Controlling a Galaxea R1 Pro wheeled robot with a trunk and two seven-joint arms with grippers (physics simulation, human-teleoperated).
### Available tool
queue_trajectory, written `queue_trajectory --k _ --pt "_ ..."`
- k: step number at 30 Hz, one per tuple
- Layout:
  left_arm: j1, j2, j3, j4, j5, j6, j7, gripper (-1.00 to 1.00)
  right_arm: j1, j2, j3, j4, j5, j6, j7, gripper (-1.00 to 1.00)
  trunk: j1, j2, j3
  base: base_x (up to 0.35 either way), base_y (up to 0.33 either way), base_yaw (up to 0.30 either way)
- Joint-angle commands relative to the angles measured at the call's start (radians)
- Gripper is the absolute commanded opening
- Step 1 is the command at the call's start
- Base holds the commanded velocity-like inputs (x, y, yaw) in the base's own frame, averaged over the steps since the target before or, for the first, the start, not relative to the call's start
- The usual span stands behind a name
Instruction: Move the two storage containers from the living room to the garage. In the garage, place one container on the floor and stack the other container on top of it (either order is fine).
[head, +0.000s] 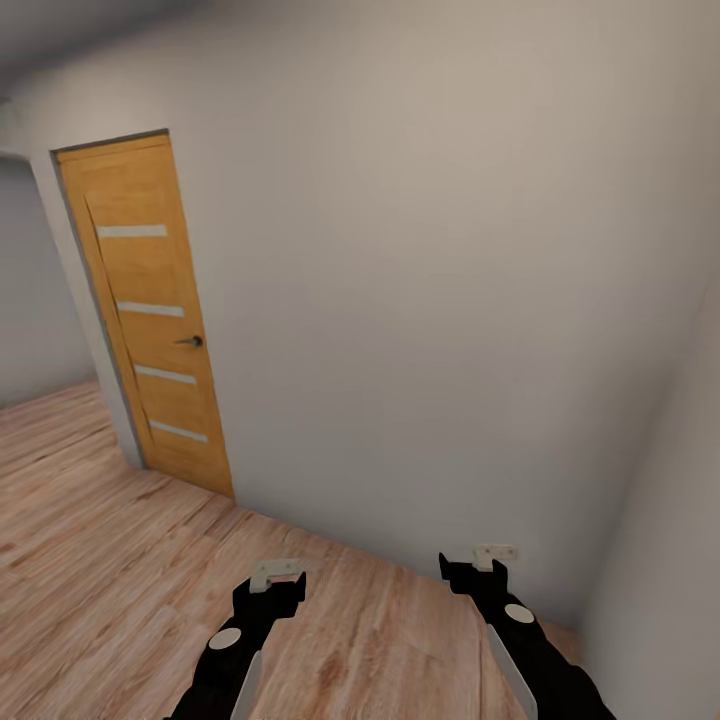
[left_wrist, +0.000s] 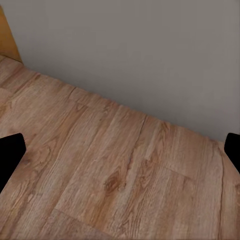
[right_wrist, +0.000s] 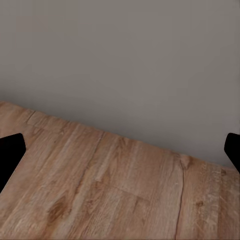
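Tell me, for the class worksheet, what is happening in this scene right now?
The robot faces a plain white wall in a room with light wood-plank flooring. Both arms reach forward and low, and nothing is held: the left gripper and right gripper are open and empty, with bare planks between their fingers in the wrist views. A closed orange wooden door with a metal handle stands to the left. The robot appears to be in transit.
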Motion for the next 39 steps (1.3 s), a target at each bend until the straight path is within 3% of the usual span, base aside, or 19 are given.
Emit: queue_trajectory --k 1,9,39 --pt "0.000 0.000 -0.002 -0.001 -0.003 0.005 0.005 1.00 0.000 -0.002 0.006 -0.002 -0.010 0.004 -0.007 1.00 0.000 -0.001 0.000 0.000 0.000 0.123" --pt "0.000 0.000 -0.002 -0.001 -0.004 0.006 0.005 1.00 0.000 -0.002 0.006 -0.002 -0.010 0.005 -0.007 1.00 0.000 -0.001 0.000 0.069 0.000 0.018" --pt "0.000 0.000 -0.002 -0.001 -0.005 0.007 0.005 1.00 0.000 -0.002 0.006 -0.002 -0.010 0.005 -0.007 1.00 0.000 -0.001 0.000 0.293 0.000 0.000"
